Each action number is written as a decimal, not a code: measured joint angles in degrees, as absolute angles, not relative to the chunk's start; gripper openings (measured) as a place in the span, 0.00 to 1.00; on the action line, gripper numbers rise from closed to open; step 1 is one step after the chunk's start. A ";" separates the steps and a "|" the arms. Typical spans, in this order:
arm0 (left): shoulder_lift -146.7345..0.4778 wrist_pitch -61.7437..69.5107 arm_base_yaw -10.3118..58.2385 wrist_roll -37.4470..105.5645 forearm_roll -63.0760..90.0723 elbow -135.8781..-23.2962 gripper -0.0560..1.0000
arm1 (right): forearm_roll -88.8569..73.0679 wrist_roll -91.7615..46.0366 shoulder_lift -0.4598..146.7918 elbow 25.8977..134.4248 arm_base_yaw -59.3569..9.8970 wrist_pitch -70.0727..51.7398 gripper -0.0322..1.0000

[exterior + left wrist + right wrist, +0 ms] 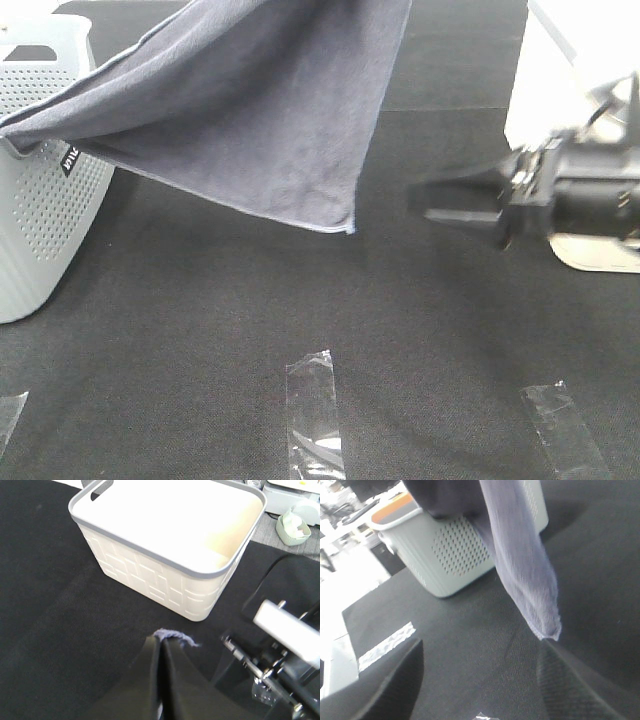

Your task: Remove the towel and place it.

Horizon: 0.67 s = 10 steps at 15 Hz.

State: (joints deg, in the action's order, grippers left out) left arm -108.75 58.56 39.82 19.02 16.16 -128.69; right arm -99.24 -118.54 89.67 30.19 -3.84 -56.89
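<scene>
My left gripper (161, 644) is pinched fully closed on the towel (260, 110). In its wrist view only a small grey-purple tuft of cloth pokes out between the dark tips. Below it on the black mat (200, 330) stands a grey-rimmed basket (170, 565), white, with nothing visible inside.

From the high camera, the towel hangs in the air as a broad slate-grey sheet that runs up past the top of the frame. Its left end lies at the rim of a white holed basket (40, 210) on the left. Its lowest corner, edged with a lighter hem, dangles free above the mat near the middle and does not touch it.

My right gripper (432, 203) comes in from the right at about the height of that corner, pointing towards it but apart from it. Its jaws are spread wide and hold nothing. In its wrist view the two fingers (385, 685) frame the bottom, with the towel's hanging tip between and beyond them and the holed basket behind.

Clear tape strips (315, 410) lie on the mat along the near edge.
</scene>
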 joint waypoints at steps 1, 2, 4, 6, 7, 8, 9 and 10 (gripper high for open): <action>-108.75 57.75 39.82 19.02 16.96 -128.69 0.05 | -99.29 -120.03 93.39 31.23 -3.84 -58.38 0.63; -108.75 57.12 39.82 19.02 17.82 -128.69 0.05 | -99.29 -121.35 96.66 32.60 -3.84 -59.93 0.63; -108.75 56.84 39.82 19.02 19.08 -128.69 0.05 | -99.47 -123.87 104.34 35.81 -3.84 -61.42 0.63; -108.75 56.32 39.82 19.02 19.19 -128.69 0.05 | -99.52 -125.48 108.29 38.27 -3.84 -63.37 0.63; -108.75 55.92 39.82 19.02 19.37 -128.69 0.05 | -99.52 -125.71 109.66 39.65 -3.84 -63.71 0.64; -108.75 55.63 39.82 19.02 19.71 -128.69 0.05 | -99.58 -125.71 110.47 40.79 -3.84 -63.71 0.65; -108.75 55.63 39.82 19.02 19.94 -128.69 0.05 | -99.58 -125.71 110.98 41.83 -3.84 -63.71 0.65; -108.75 55.63 39.82 19.02 20.05 -128.69 0.05 | -99.81 -125.71 111.04 42.51 -3.90 -63.77 0.66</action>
State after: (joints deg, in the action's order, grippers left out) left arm -108.75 55.63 39.82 19.02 20.05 -128.69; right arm -99.81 -125.71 111.04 42.51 -3.90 -63.77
